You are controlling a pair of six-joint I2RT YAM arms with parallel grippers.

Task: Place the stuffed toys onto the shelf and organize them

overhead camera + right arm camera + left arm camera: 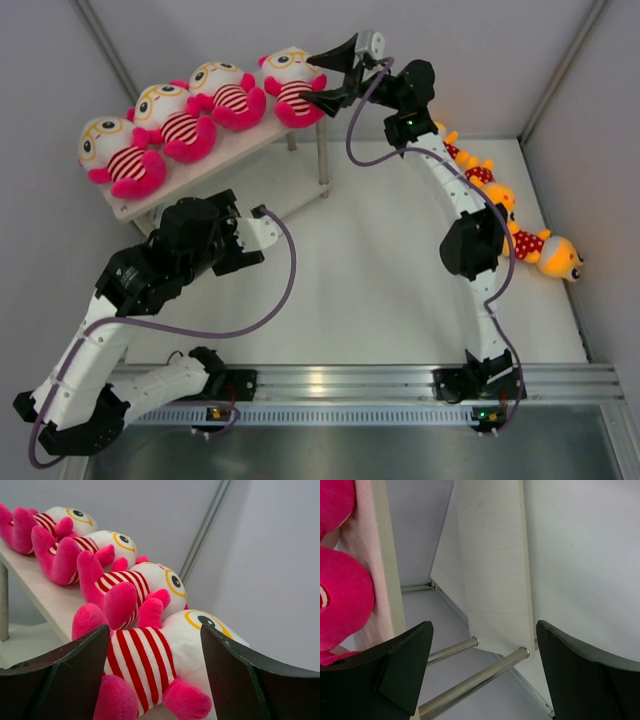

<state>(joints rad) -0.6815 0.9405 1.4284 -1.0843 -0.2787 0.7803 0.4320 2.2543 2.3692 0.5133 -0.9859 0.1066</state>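
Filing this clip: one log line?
shelf: four striped toys; table: three yellow toys; right gripper: open at end toy; left gripper: open

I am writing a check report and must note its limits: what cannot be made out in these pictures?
- Small yellow toys, top view: the right arm covers part of the row, so their count is unsure.
- Lower board, left wrist view: its far end is cut off by the top edge.
- Right hand, right wrist view: whether it touches the nearest toy is not clear.

No readable text or number on the stuffed toys (232,98) or shelf (255,141).
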